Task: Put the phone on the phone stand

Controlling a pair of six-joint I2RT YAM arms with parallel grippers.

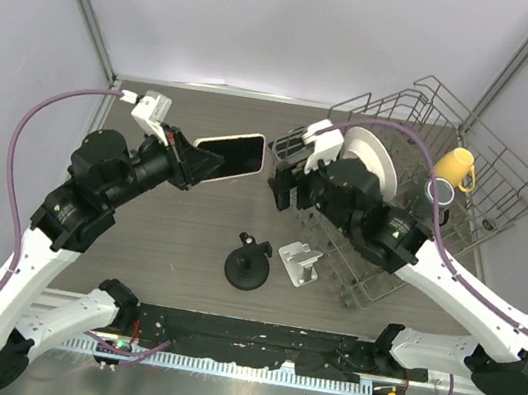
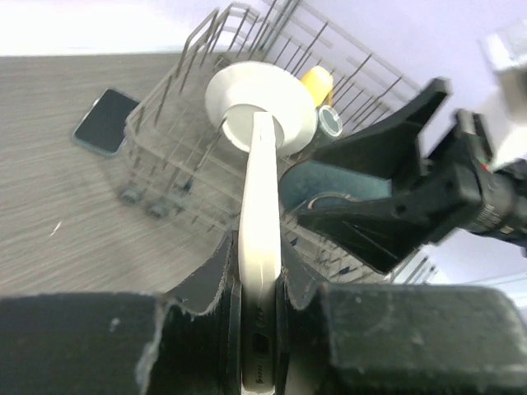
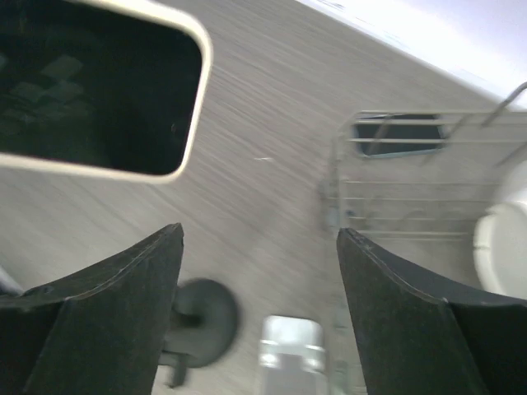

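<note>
Phone (image 1: 233,156) pinched edgewise in left gripper (image 1: 199,163) (above table (image 1: 167,232)), right gripper (image 3: 259,234) spread near free end

- The dish rack (image 1: 509,188) fills the table's (image 1: 187,235) back right corner, with the plate (image 1: 372,160) and mug (image 1: 456,169) in it.
- 2 stands sit near the front edge: the round stand (image 1: 246,268) on the left, the angled stand (image 1: 299,263) just to its right.
- The phone (image 1: 235,157) is above the table, left of the rack.

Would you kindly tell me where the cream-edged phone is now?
Top view, left of centre: the cream-edged phone is clamped in the left gripper, the open right gripper just beside it.
</note>
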